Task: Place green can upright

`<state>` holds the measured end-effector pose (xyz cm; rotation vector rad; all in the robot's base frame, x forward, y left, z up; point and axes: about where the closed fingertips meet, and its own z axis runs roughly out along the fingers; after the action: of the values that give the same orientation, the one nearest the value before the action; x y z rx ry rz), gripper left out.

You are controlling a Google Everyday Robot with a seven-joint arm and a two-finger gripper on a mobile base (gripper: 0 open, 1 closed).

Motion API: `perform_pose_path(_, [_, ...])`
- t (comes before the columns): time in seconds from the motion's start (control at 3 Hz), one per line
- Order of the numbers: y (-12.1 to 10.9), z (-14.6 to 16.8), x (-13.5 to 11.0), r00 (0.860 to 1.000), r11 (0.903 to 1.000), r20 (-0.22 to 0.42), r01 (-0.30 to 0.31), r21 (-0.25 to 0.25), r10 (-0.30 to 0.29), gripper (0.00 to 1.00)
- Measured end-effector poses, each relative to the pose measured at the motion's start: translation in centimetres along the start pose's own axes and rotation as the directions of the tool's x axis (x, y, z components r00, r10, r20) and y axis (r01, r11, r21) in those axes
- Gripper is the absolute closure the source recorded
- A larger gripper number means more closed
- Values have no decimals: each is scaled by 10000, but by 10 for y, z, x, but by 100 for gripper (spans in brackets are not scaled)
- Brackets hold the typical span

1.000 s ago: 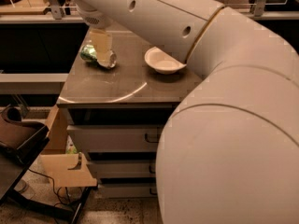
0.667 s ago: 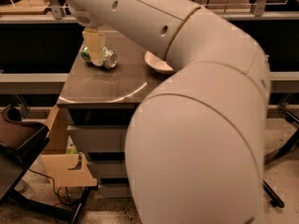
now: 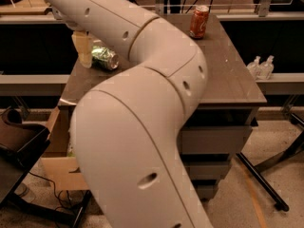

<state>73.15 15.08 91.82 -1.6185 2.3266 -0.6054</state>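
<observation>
Lying on its side in the upper left of the frame, the green can [image 3: 106, 59] is resting on the table [image 3: 228, 80], its long axis running roughly left-right. The gripper [image 3: 83, 51] is hanging right at the can's left end; I cannot tell whether it is open or closed.
</observation>
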Motion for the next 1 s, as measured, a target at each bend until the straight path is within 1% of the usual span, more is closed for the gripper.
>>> perform_pose_path(0.33, [0, 17, -12, 9997, 9994, -47, -223, -277, 222, 0])
perform_pose_path(0.67, [-1, 32, -16, 9980, 9963, -74, -626, -585, 623, 0])
perform_pose_path(1.0, [-1, 44, -16, 9933, 9896, -142, -1157, -852, 1149, 0])
